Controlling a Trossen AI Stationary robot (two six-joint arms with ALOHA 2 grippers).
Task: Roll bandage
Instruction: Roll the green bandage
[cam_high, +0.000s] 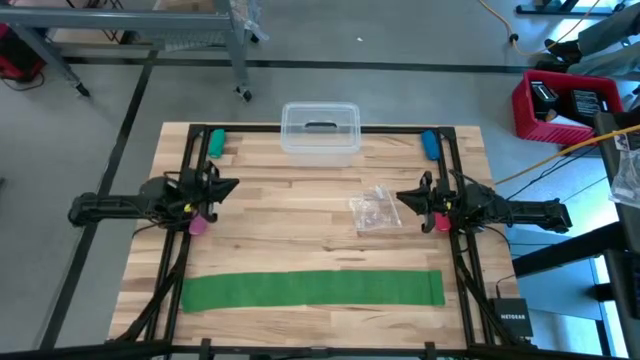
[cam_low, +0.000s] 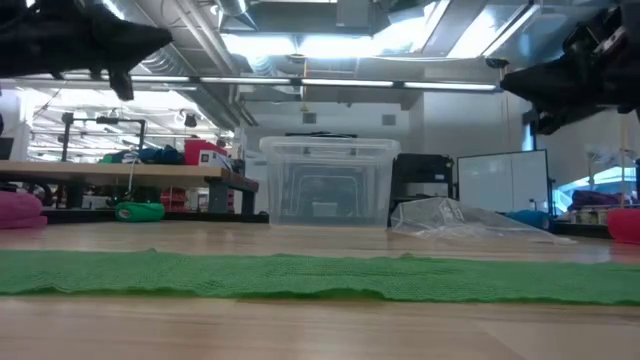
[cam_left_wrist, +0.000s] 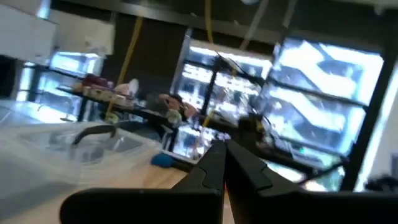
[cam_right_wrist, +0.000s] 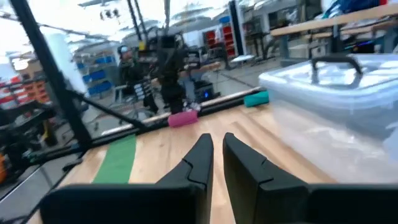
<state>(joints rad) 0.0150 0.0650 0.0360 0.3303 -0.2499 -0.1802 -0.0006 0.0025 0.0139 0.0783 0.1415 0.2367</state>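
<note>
Wooden table (cam_high: 300, 200): green bandage (cam_high: 312, 289) flat, clear lidded bin (cam_high: 320, 133), seemingly plastic bag (cam_high: 376, 210).

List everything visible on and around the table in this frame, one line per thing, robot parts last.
bandage: 1, bright green, flat and unrolled along the table's near edge
bin: 1, clear with lid, far edge, centre
bag: 1, clear plastic, right of centre
green cylinder: 1, far left corner
blue cylinder: 1, far right corner
pink roll: 1, beside the left arm
red roll: 1, beside the right arm
crate: 1, red, on the floor to the right
left gripper: 1, dark, shut, empty, left of centre
right gripper: 1, dark, narrow gap, empty, near bag
</note>
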